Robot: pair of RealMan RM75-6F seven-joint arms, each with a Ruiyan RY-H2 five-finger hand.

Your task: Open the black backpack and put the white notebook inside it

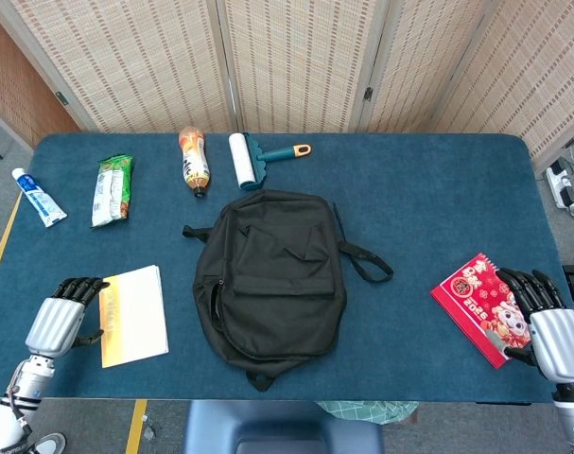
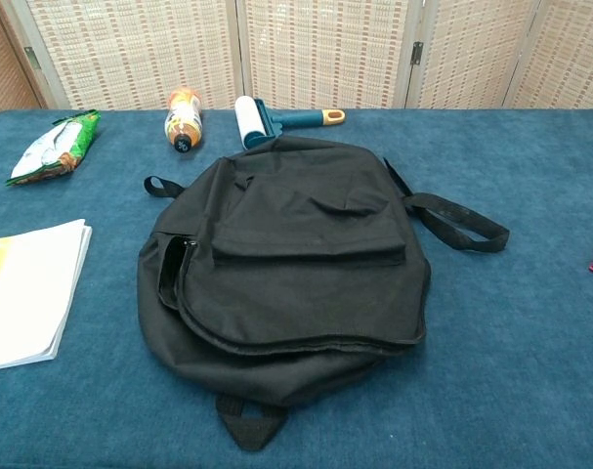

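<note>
I am logging, on the blue cloth-covered table, a black fabric backpack lying flat at the centre with its zip partly open and one strap trailing toward my right. A white soft-cover notebook with a yellow-tinted cover is lying flat to the backpack's left, apart from it, near the front edge. My left hand is sitting just beside the notebook's left edge, its dark fingertips reaching the far corner of the cover; it is grasping nothing and its fingers are loosely extended. My right hand is hovering at the far right edge, its fingers spread well above a red illustrated calendar booklet without closing on it. Along the back I am listing a white-and-blue toothpaste tube, a green snack packet, a dark-capped drink bottle lying on its side, and a white lint roller with a teal and orange handle. Nothing is lying between notebook and backpack. Woven beige folding screens are standing behind the table; grey floor is showing at both ends.
</note>
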